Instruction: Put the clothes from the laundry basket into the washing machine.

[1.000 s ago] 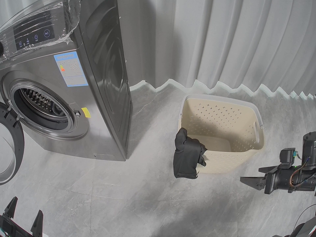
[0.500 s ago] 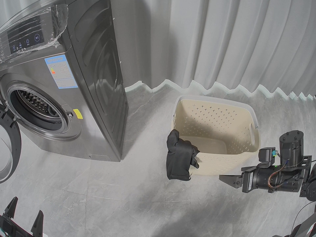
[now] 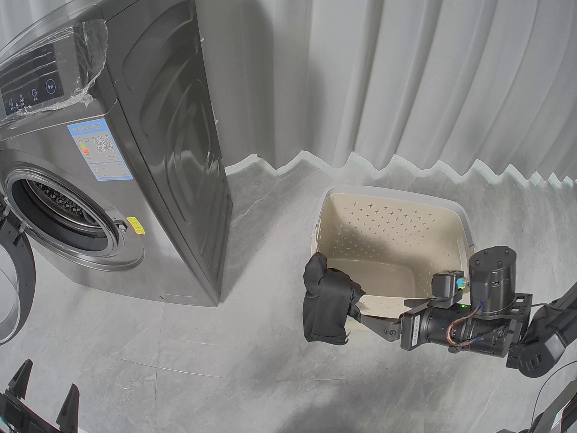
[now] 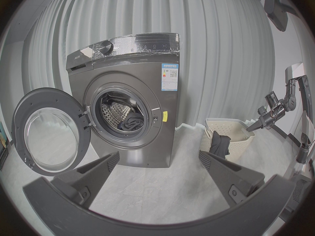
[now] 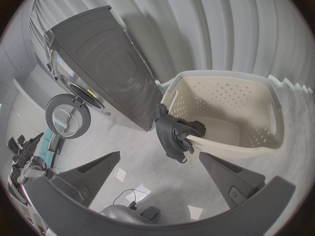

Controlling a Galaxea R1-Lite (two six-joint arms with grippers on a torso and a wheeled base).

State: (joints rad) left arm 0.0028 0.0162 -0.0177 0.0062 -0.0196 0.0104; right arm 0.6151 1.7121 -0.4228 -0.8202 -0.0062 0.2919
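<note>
A black garment [image 3: 326, 300] hangs over the front left corner of the cream laundry basket [image 3: 458, 213], half inside and half outside. My right gripper [image 3: 366, 318] is open just to the right of the garment, at the basket's front wall, with nothing between its fingers. In the right wrist view the garment [image 5: 172, 135] lies straight ahead of that gripper [image 5: 159, 156]. The grey washing machine [image 3: 162, 151] stands to the left with its round door [image 4: 49, 131] swung open and dark clothes [image 4: 132, 123] in the drum. My left gripper [image 3: 43, 397] is open, low at the near left.
White curtains [image 3: 409, 61] hang behind the basket and the machine. Bare grey floor [image 3: 240, 344] runs between machine and basket. The open door [image 3: 15, 290] juts out at the far left. Cables and paper sheets [image 5: 137, 194] lie on the floor near me.
My right arm has moved left, bringing its open gripper up beside the black garment. The head camera has shifted a little. The left gripper has stayed put.
</note>
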